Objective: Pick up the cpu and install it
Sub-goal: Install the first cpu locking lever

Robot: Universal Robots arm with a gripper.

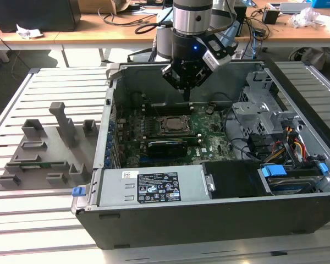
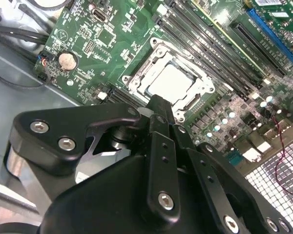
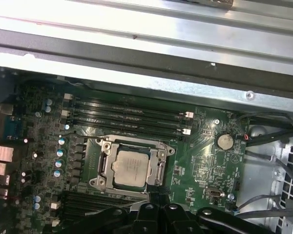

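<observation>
A: How does the tool stand?

B: Its two fingers are together, and I see nothing between them. It hangs inside the open computer case, pointing down at the motherboard and apart from it.

A: And the cpu, where is it?

B: The cpu lies flat in the socket, with its silvery top up. The metal frame of the socket goes around it on all sides. In the second wrist view the tip of the tool is just before the edge of the socket, but it does not touch the cpu.

A: What is near the socket?

B: The long memory slots run along two opposite sides of it. A round coin battery sits on the green board, a little away from the socket. In the exterior view a long black card stands on the board just in front of the socket.

A: And further out?

B: The power supply lies along the front wall of the case. The case stands on a slatted metal surface. At the exterior view's left a grey holder with several shaped places lies on the same surface, well apart from the tool.
</observation>
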